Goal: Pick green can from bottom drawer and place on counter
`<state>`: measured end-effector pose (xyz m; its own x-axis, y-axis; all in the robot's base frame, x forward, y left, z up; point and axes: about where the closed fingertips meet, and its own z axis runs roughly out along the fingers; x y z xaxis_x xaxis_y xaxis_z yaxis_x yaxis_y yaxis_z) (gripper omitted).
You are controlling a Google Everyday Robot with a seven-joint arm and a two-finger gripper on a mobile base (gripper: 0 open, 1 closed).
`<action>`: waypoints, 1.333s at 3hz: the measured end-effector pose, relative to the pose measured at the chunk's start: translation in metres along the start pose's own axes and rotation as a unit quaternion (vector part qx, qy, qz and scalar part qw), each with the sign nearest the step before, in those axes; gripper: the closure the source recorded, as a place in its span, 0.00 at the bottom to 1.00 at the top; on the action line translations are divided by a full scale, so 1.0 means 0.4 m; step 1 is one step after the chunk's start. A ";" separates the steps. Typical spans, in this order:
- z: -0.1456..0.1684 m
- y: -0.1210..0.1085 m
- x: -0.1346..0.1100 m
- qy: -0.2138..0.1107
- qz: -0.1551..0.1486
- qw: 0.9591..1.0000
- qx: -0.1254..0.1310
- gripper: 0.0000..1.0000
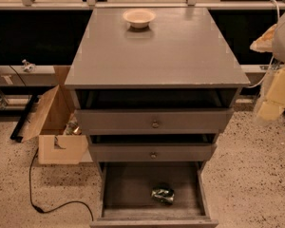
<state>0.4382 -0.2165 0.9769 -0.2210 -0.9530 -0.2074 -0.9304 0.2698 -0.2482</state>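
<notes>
I have not started the job yet. The green can (162,194) lies inside the bottom drawer (123,189), near the drawer's front and a little right of its middle. My gripper (275,96) is high above the drawer, off to its right, and it is open. The counter (156,56) sits high above the drawer, with a cream bowl (139,17) at its far end. The drawer sticks out past the two knobbed drawers (154,122) over it. I think I can reach straight down, minding its walls.
</notes>
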 end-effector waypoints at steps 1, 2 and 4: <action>0.000 0.000 0.000 0.000 0.000 1.000 0.000 0.00; 0.034 0.004 -0.002 -0.023 0.014 1.000 -0.008 0.00; 0.316 0.053 -0.051 -0.145 0.068 0.986 -0.053 0.00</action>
<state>0.4601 -0.1737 0.8563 -0.2673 -0.8254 -0.4972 -0.9266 0.3618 -0.1025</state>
